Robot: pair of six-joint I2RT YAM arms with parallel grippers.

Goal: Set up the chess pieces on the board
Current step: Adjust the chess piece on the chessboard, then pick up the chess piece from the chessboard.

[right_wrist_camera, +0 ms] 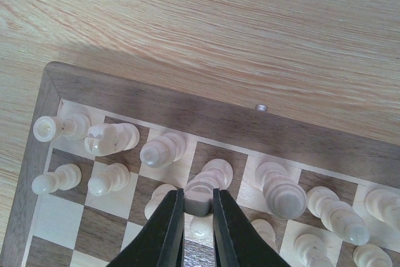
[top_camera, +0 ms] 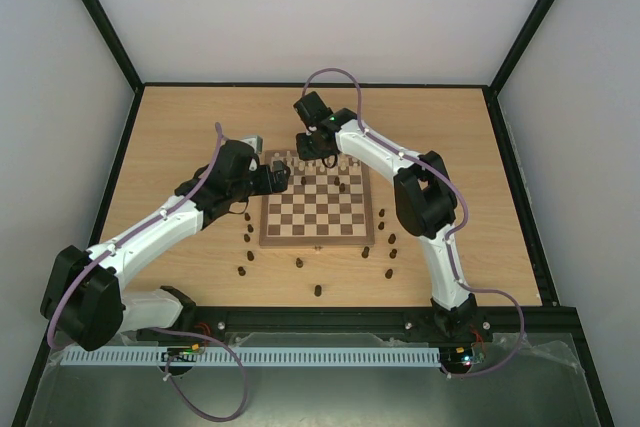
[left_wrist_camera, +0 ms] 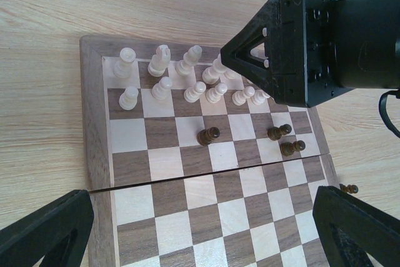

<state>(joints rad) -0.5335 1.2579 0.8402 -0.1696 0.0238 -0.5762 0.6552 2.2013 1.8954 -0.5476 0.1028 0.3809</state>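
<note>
While tight on cream piece [right_wrist_camera: 212,173], R claw [right_wrist_camera: 199,201] above board [right_wrist_camera: 187,114].

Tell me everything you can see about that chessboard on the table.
The chessboard is square and wooden: dark brown and cream checks inside a mid-brown frame, with a seam across the middle as if it folds. It lies flat on the pale wooden table. Cream pieces stand in its two far rows, a few dark pieces sit nearer the middle, and the right pincer is shut on one cream piece there.
</note>
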